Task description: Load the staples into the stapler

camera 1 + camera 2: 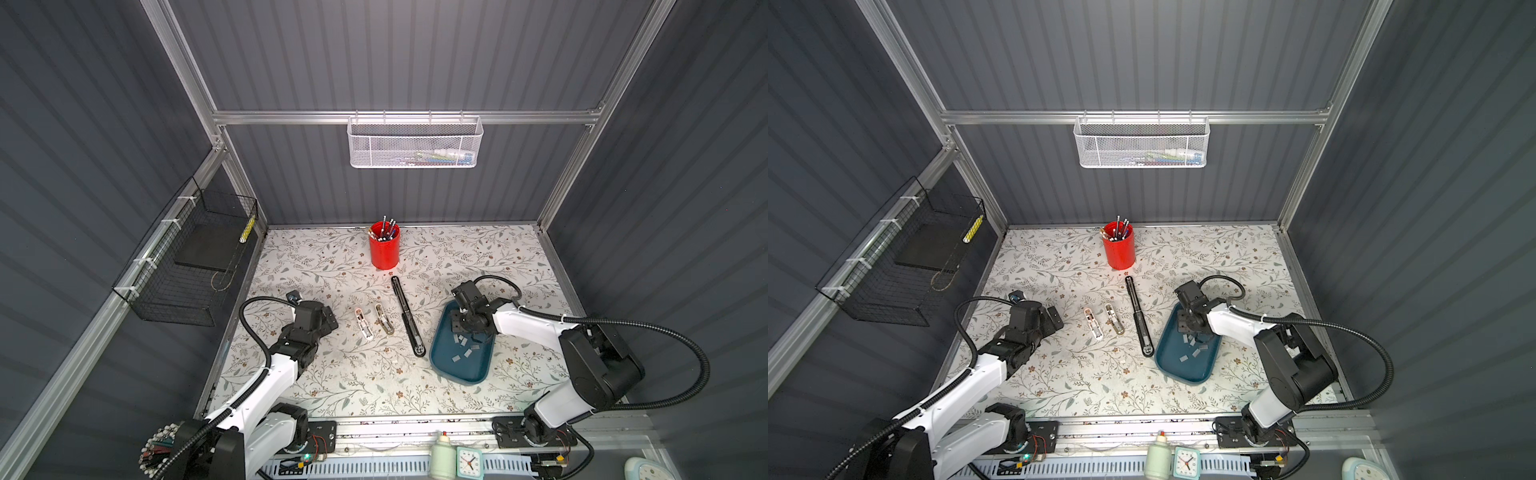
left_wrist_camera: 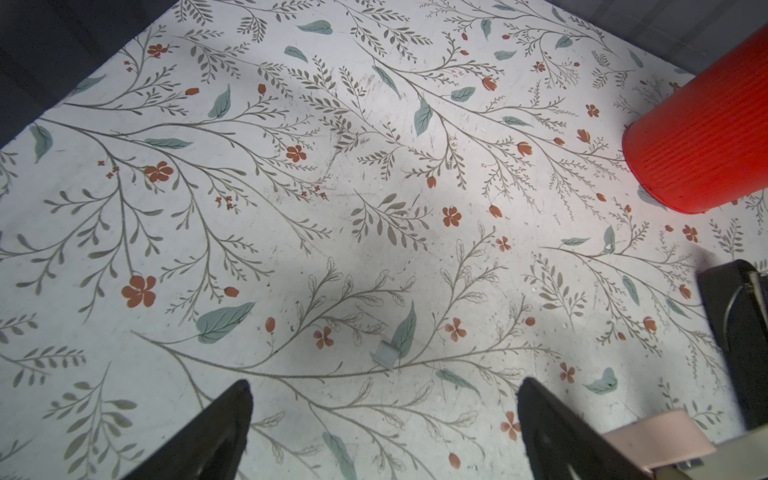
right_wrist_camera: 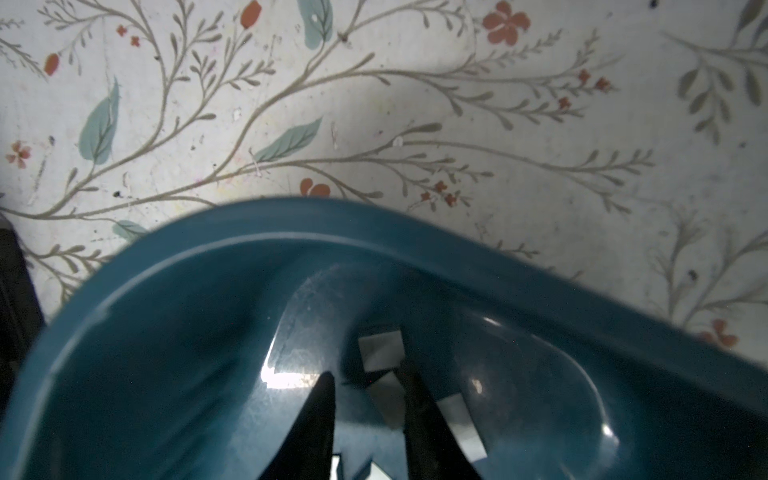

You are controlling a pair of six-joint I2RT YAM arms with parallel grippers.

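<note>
Right gripper (image 3: 368,376) in teal plastic tray (image 3: 291,216), jaws narrowed astride pale grey staple strip (image 3: 388,405) — grasp unclear; thin strip may slip. Left gripper (image 2: 384,382) released.

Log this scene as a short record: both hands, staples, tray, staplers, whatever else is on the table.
left hand: open, over bare table, a stray strip near its fingertips
right hand: low in the tray, fingers slightly apart over the staples; grip unclear
staples: loose grey strips in the tray
tray: blue, right of centre
black stapler: long, lying flat, left of tray
white stapler, tan stapler: small, side by side, further left
red cup: holds pens, at the back
</note>
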